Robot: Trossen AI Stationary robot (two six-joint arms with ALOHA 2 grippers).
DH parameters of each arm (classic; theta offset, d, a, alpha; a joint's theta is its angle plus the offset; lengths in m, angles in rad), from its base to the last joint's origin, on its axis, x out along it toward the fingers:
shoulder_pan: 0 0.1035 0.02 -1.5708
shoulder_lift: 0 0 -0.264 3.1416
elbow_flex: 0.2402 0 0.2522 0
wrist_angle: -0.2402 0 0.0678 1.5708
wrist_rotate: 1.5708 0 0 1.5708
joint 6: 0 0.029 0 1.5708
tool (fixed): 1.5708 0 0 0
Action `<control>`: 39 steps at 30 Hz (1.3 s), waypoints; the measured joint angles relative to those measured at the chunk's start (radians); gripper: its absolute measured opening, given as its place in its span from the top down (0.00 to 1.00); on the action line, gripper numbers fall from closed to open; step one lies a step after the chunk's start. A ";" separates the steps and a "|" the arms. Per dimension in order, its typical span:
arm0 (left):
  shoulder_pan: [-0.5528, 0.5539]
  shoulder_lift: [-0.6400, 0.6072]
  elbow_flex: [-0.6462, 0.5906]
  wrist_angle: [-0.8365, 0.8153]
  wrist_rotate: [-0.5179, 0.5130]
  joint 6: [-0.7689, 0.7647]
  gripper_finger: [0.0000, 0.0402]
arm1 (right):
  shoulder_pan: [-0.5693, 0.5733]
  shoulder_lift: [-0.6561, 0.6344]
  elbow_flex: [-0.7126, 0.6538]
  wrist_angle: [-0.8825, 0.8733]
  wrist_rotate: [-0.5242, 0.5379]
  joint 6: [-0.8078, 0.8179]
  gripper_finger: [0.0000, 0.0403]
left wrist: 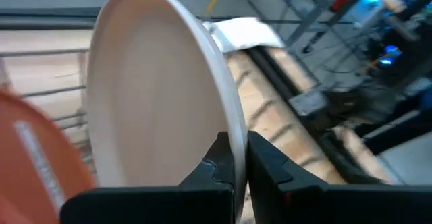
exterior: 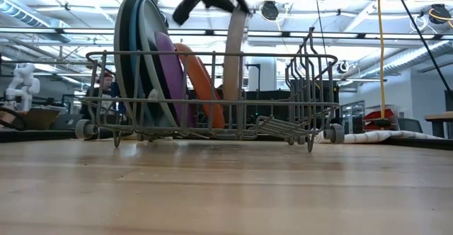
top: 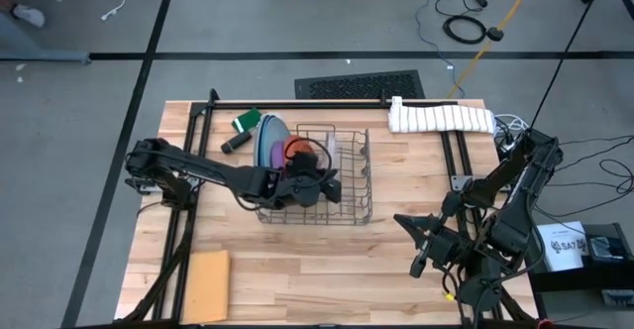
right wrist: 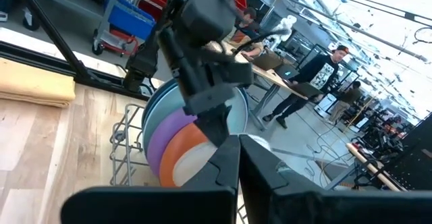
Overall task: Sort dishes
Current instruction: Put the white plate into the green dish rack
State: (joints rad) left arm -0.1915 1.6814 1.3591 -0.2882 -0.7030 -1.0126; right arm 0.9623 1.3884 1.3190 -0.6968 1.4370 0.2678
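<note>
Now light grey plate, rim between left pincer fingers.

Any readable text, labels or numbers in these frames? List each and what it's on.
"SA7" (uncertain, very small): white label sheet at the table's right edge, beside the right arm.
Smaller print on that sheet: too small to read.
Green packet behind the wire rack: no legible print.
Plates in the rack, including the light grey plate: no markings visible.
Room background in the low and wrist views: nothing legible.
</note>
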 joint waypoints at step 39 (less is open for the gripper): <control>-0.005 -0.025 -0.129 0.168 -0.065 0.024 0.97 | 0.000 0.000 0.000 0.018 -0.003 -0.023 1.00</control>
State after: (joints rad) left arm -0.1967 1.6563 1.2301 -0.1204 -0.7685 -0.9888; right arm 0.9620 1.3884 1.3190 -0.6788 1.4338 0.2451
